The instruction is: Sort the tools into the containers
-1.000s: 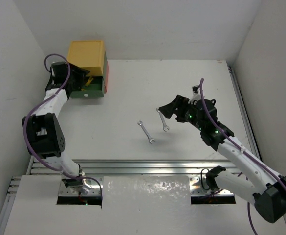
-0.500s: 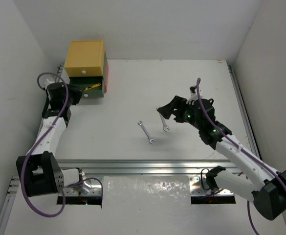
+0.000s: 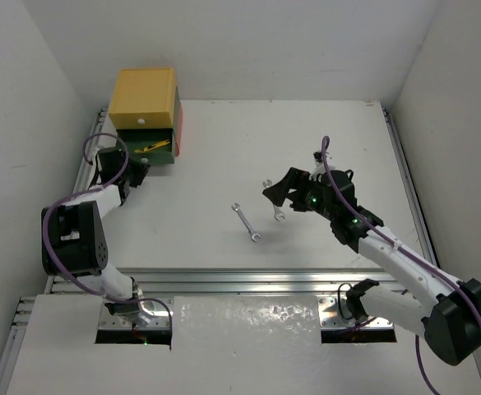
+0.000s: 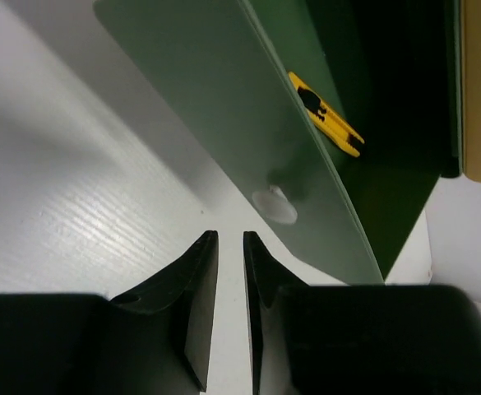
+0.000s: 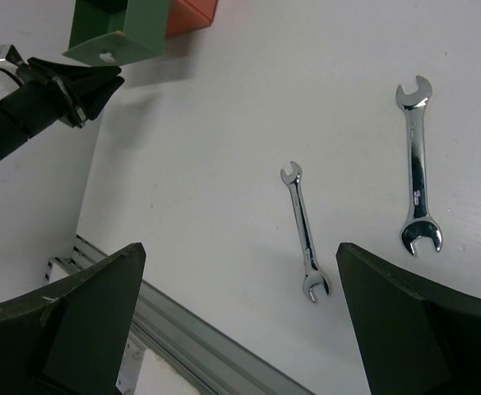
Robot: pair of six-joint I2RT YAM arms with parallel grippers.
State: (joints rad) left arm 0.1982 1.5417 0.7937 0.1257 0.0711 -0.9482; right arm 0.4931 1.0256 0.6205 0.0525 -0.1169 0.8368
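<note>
The containers stand stacked at the back left: yellow box (image 3: 144,95) on top, red-orange one (image 3: 180,132) at the bottom. The green drawer (image 3: 145,150) between them is pulled out. A yellow-black utility knife (image 4: 326,113) lies inside it, behind the front panel and its white knob (image 4: 275,204). My left gripper (image 4: 229,239) sits just short of the knob, empty, its jaws closed to a thin slit. Two silver wrenches lie mid-table, the small one (image 5: 304,230) and the larger one (image 5: 417,189). My right gripper (image 5: 238,251) hovers wide open above them, holding nothing.
An aluminium rail (image 3: 248,280) runs along the near edge of the table. White walls close in the left, back and right sides. In the top view the small wrench (image 3: 246,223) lies left of my right gripper (image 3: 275,191).
My left gripper has come down in front of the green drawer and narrowed its jaws. The right arm has shifted slightly left and lower over the wrenches.
</note>
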